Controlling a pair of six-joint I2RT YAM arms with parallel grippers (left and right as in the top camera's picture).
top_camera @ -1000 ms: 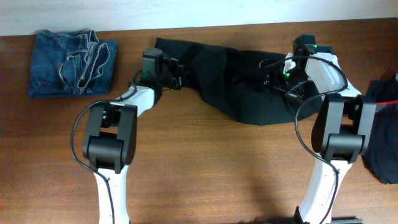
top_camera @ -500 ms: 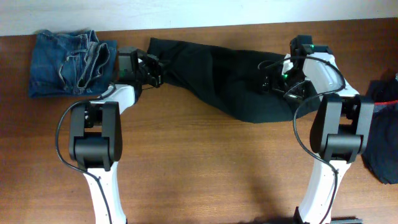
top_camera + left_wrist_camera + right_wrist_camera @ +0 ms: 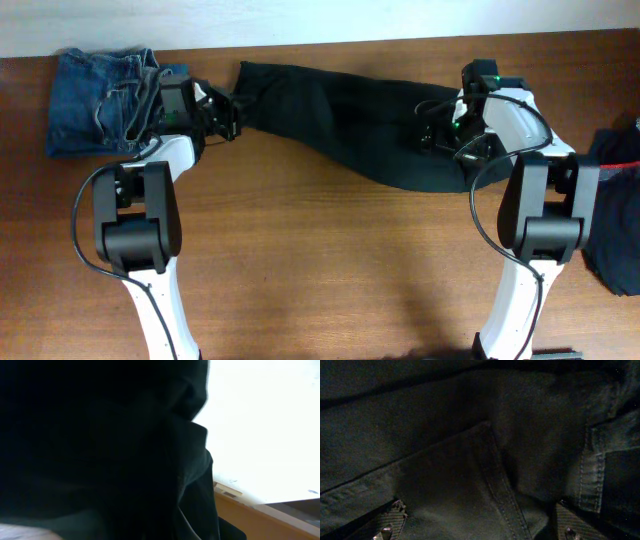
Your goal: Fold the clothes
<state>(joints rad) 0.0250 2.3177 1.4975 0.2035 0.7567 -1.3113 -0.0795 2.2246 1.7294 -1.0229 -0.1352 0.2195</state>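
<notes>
I am seemingly stretching matte black long trousers (image 3: 340, 125) flat on the wooden bench (image 3: 320, 260), right fingers (image 3: 385, 529) spread, left fingers (image 3: 226, 127) closed on the cloth; next, doubling them over.

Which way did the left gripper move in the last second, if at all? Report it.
Yes: the left gripper moved left across the table, closer to the blue jeans.

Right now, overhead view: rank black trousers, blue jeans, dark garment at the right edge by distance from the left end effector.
From the left end effector:
1. black trousers, at its tips, stretching away to the right.
2. blue jeans, just to its left.
3. dark garment, far right.
</notes>
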